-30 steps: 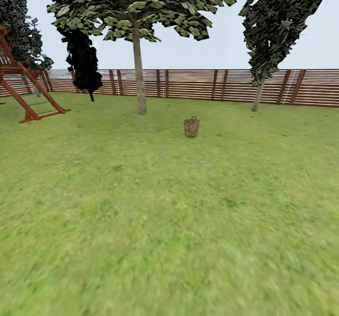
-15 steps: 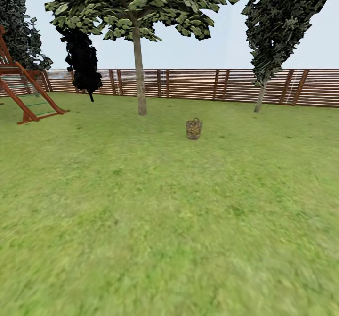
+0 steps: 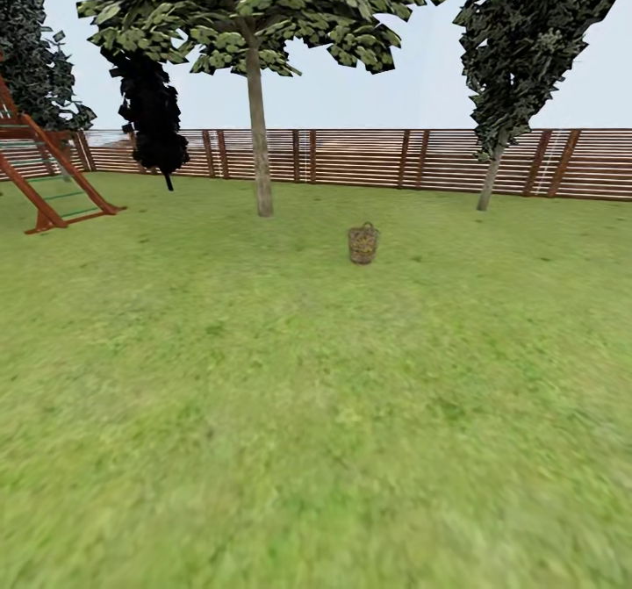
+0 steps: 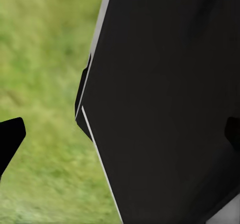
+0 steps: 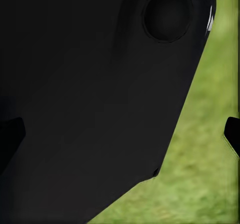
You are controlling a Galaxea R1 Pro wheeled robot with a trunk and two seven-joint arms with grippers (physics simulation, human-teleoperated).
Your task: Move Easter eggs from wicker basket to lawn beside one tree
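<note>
Head view: wicker basket (image 3: 362, 245) stands upright on the lawn (image 3: 316, 413), well out from the robot and short of the lawn's far edge. Contents too small to resolve; some yellowish specks in the weave, eggs cannot be confirmed. A thin handle arcs over the rim.

Tree (image 3: 257, 124) with pale grey-brown trunk stands beyond the basket and to its left, nearer the far edge of the lawn; basket and trunk are apart, with bare grass between them. Broad green crown overhead.

Other items along the far edge:
- Slatted wooden fence (image 3: 369, 157) runs the full width behind the trees.
- Near-black columnar tree (image 3: 151, 115) left of the pale trunk, just in front of the fence.
- Dark-leaved tree (image 3: 518, 45) with thin leaning trunk toward the far right corner.
- Wooden play frame (image 3: 48, 176) at the far left edge, partly cut off.

Left wrist view: large dark robot body panel (image 4: 165, 104) blocks much of the frame, blurred grass beside it. One dark tip (image 4: 10, 136) at one frame edge, another at the opposite edge. Left fingers: spread apart, nothing between them.

Right wrist view: dark robot housing (image 5: 95, 94) with a round recess, grass past it. Dark tips at both frame edges. Right fingers: spread apart, holding nothing
</note>
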